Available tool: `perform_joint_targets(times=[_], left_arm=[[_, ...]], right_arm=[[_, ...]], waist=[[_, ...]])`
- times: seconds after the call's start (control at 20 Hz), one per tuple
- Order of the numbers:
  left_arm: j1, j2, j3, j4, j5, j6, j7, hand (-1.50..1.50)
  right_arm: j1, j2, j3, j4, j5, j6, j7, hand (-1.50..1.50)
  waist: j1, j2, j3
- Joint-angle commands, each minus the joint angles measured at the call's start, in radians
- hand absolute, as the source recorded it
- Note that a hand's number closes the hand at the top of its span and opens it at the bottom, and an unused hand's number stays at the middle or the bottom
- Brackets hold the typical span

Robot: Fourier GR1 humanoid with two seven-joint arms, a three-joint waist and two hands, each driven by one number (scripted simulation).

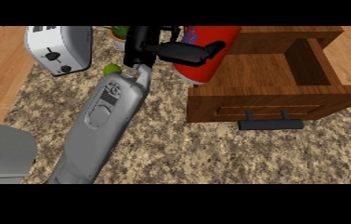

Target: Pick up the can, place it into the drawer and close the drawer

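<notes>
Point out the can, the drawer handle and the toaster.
can (202,70), head view, on its red side near the lower end.
drawer handle (270,124), head view, on the middle of the dark bar.
toaster (68,44), head view, on its grey body.

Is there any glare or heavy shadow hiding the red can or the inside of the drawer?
Head view: no glare on the red cylindrical can, which is evenly lit; the black left hand curls its fingers across its middle, hiding part of it. Head view: the open wooden drawer is mostly bright inside; only its right inner wall falls in shade.
</notes>
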Motion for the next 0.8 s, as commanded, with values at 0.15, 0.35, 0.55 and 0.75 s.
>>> perform_joint_targets(times=[0.15, 0.35, 0.55, 0.75], left_arm=[[-0.229, 0.000, -0.001, 0.188, 0.048, 0.044, 0.020, 1.50], [-0.332, 0.000, -0.034, 0.273, 0.079, 0.113, 0.036, 1.50], [-0.390, 0.000, -0.054, 0.394, 0.157, 0.132, -0.027, 1.50], [-0.483, 0.000, -0.099, 0.535, 0.222, 0.185, -0.068, 1.50]], right_arm=[[-0.004, -0.001, -0.003, 0.013, 0.005, 0.014, -0.001, -1.50], [-0.058, -0.023, -0.016, 0.003, -0.025, 0.002, 0.066, -1.50], [-0.049, -0.017, -0.032, 0.058, -0.008, 0.016, -0.012, -1.50], [-0.001, 0.011, 0.019, -0.034, 0.005, 0.015, 0.044, -1.50]], waist=[[-0.005, 0.002, 0.000], [-0.006, 0.002, 0.000], [-0.013, 0.005, 0.000], [-0.044, 0.010, 0.001]])
